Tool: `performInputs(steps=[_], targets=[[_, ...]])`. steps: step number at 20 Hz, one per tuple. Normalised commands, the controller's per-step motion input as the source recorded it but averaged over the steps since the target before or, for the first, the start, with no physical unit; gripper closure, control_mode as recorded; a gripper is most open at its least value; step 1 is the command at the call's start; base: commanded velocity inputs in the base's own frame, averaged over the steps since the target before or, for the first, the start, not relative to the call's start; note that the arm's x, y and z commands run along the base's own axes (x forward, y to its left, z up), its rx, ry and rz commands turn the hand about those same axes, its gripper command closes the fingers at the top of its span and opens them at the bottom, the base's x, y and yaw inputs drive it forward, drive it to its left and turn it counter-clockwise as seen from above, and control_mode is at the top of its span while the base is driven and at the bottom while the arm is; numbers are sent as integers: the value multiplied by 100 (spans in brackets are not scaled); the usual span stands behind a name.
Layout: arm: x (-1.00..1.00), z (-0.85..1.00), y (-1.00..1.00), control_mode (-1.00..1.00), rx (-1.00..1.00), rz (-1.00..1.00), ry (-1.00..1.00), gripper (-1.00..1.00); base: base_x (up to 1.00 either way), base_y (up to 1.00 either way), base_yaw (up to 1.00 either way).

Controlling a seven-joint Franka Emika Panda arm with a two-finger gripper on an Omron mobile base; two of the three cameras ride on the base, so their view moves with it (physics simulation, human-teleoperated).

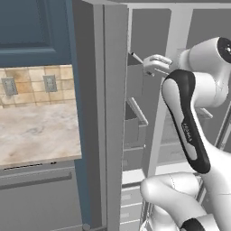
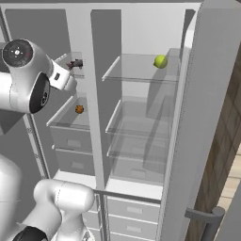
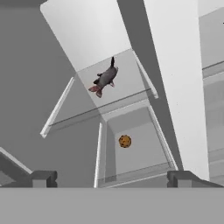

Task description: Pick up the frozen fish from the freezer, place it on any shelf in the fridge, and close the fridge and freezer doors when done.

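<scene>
Hand view shows the fish (image 3: 105,79) lying on a freezer (image 2: 70,120) shelf (image 3: 94,103); likely stiff, light, slick. Gripper (image 3: 109,177) wide, empty; grasp mid-body.

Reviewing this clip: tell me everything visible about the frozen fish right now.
The small dark grey frozen fish has an elongated body, a thin dark tail at one end and reddish-pink fins at the other. It lies flat on an upper translucent freezer shelf, seemingly touching nothing else. A round orange-brown speckled ball sits on the shelf below. The open end effector points toward the fish, well short of it. In the right base view it is a tiny dark shape.
</scene>
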Motion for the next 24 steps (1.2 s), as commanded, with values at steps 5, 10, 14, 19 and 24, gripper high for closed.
performInputs(steps=[5, 10, 14, 19, 24], targets=[[0, -8, 0, -100, 0, 0, 0, -100, 0, 0, 0], [28, -16, 0, -100, 0, 0, -1, -100, 0, 0, 0], [56, -3, 0, -100, 0, 0, 0, -100, 0, 0, 0], [60, 0, 5, -100, 0, 0, 0, -100, 0, 0, 0], [63, 0, 14, -100, 0, 0, 1, -100, 0, 0, 0]])
